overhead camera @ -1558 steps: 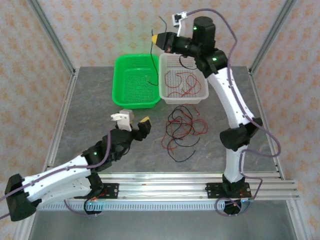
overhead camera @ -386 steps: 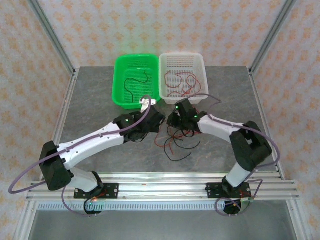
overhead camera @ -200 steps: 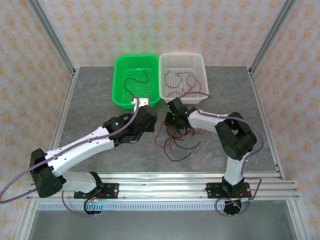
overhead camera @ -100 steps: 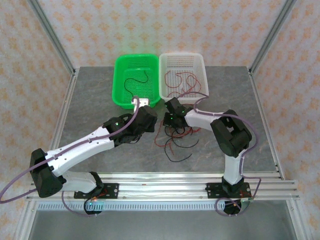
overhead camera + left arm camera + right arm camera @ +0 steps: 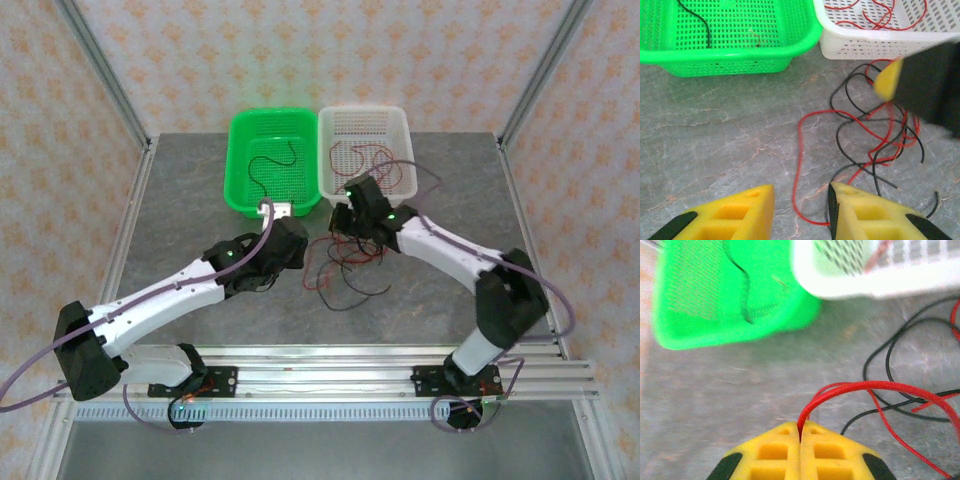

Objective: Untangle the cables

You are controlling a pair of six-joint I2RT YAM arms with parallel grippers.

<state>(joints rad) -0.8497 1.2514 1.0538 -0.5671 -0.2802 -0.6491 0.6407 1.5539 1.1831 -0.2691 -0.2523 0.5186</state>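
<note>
The right gripper (image 5: 800,432) was clenched on a red cable (image 5: 865,384) at the bottom centre of its wrist view. Its two yellow fingers were pressed flat together, and the strand rose out of the seam and arched away to the right. The pinch looked meant to draw that one strand free of the heap.

The rest of the cables (image 5: 345,270), red and black loops crossing one another, lay on the grey table (image 5: 180,220). They sat at the middle of the overhead frame, just below the white basket (image 5: 362,109).

The left gripper (image 5: 801,194) hung well above the table by the left edge of the heap, at the bottom of its wrist view. Its fingers were parted and held nothing. A red loop lay on the stone under the gap between them, seemingly untouched. The gripper appeared stationed there to pin or catch the pile while the other arm pulled.

At the top centre of the overhead frame the two baskets stood side by side, touching. The green basket (image 5: 270,112) on the left held a black cable (image 5: 270,160), and the white one held several red strands, which suggested sorting by colour. With a good many loops on the table, the job seemed well short of done.
</note>
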